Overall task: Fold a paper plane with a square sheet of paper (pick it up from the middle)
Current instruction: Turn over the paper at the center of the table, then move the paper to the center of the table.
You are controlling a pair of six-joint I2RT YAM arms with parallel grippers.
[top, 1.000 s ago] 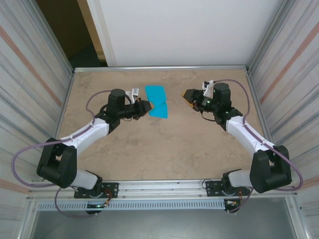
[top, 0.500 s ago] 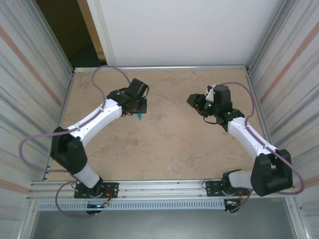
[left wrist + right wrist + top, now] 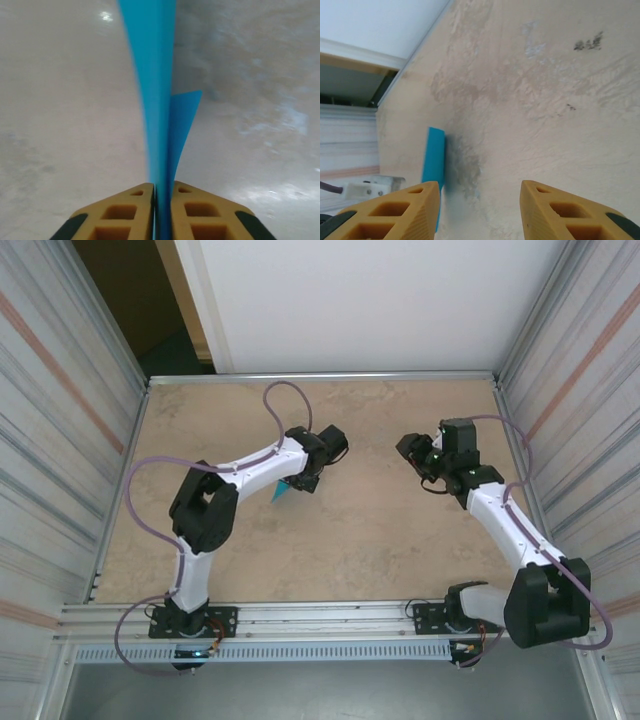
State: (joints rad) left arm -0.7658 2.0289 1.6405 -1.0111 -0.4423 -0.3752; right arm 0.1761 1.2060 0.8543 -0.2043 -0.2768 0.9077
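The paper plane (image 3: 155, 75) is a folded bright teal strip standing on edge and running away from my left gripper (image 3: 161, 192), which is shut on its near end. From above, a small pointed teal tip (image 3: 282, 492) sticks out below and left of my left gripper (image 3: 306, 480), near the table's middle. My right gripper (image 3: 408, 448) hovers to the right of it, apart, open with nothing between its fingers. In the right wrist view, the teal paper (image 3: 434, 155) stands edge-on beyond the left finger of the right gripper (image 3: 480, 200). No flat square sheet lies on the table.
The beige table (image 3: 350, 540) is walled by metal panels on the left (image 3: 60, 440) and right (image 3: 580, 390) and a white board at the back (image 3: 360, 300). The left arm's purple cable (image 3: 285, 390) loops over the back left of the table.
The teal paper lay on the table a second ago; the left gripper has since shut on it and moved down toward the table. The right gripper shifted slightly right.
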